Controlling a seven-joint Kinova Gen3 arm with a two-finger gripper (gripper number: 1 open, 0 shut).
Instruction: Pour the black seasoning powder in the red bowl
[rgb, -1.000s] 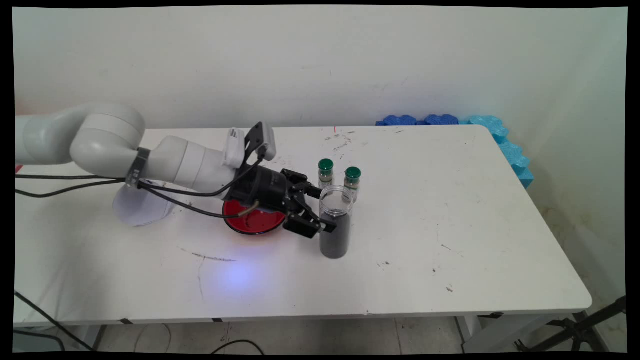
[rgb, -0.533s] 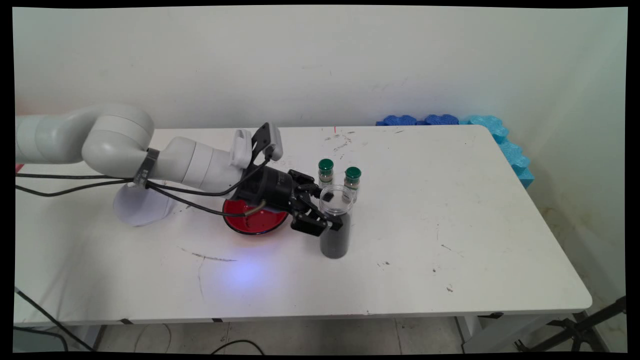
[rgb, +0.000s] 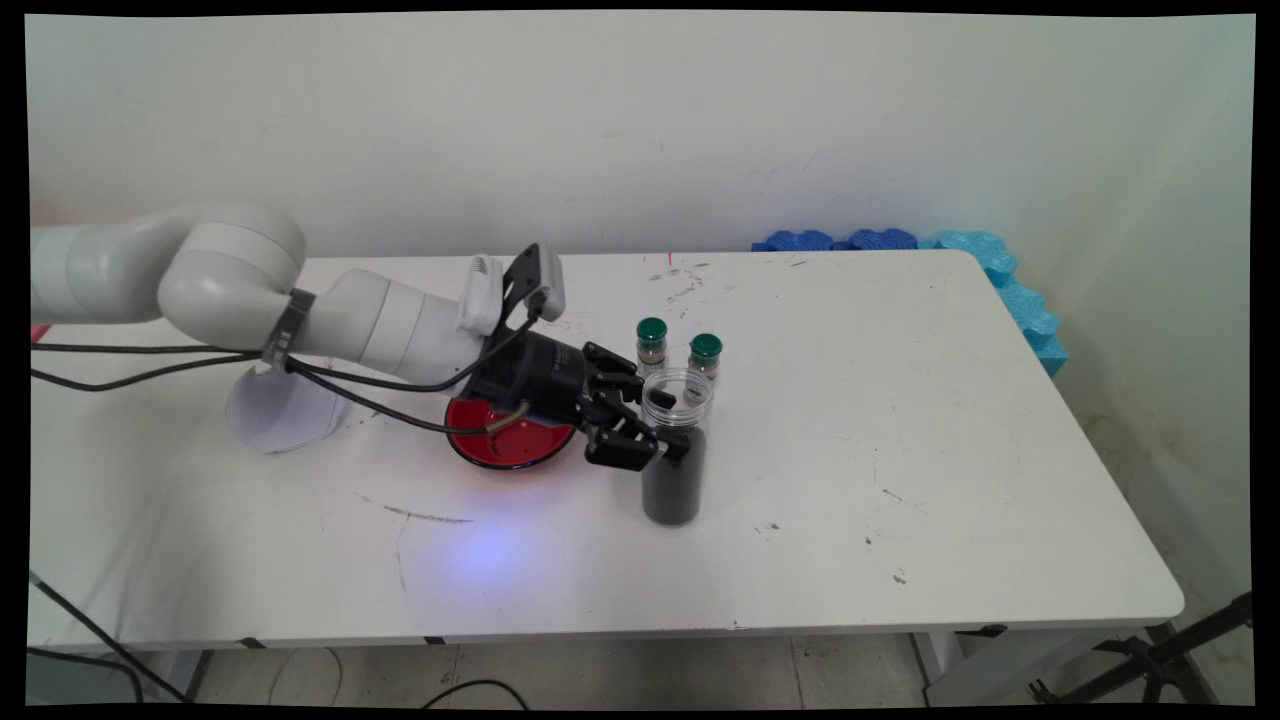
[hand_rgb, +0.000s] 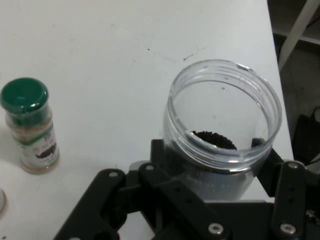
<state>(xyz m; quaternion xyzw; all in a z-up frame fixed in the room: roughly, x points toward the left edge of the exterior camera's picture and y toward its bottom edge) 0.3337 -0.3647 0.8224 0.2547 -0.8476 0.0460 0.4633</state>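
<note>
A clear, lidless plastic jar (rgb: 675, 480) about half full of dark grains stands upright near the table's middle. My gripper (rgb: 668, 425) reaches in from the left and is shut on the jar's upper half, one finger on each side. In the hand view the jar (hand_rgb: 222, 130) sits between the black fingers (hand_rgb: 287, 195), its open mouth showing the dark grains inside. Two small green-capped spice bottles (rgb: 651, 345) (rgb: 705, 358) stand just behind the jar; one of these spice bottles (hand_rgb: 30, 125) shows at the left of the hand view.
A red bowl (rgb: 510, 445) lies under my wrist, left of the jar. A white round sheet (rgb: 280, 415) lies farther left. Blue foam pieces (rgb: 1000, 280) line the table's back right corner. Black cables hang from the arm.
The gripper moved a little right and its fingers closed around the jar. The jar wobbled slightly and now stands straight, shifted a little toward the table's near edge.
</note>
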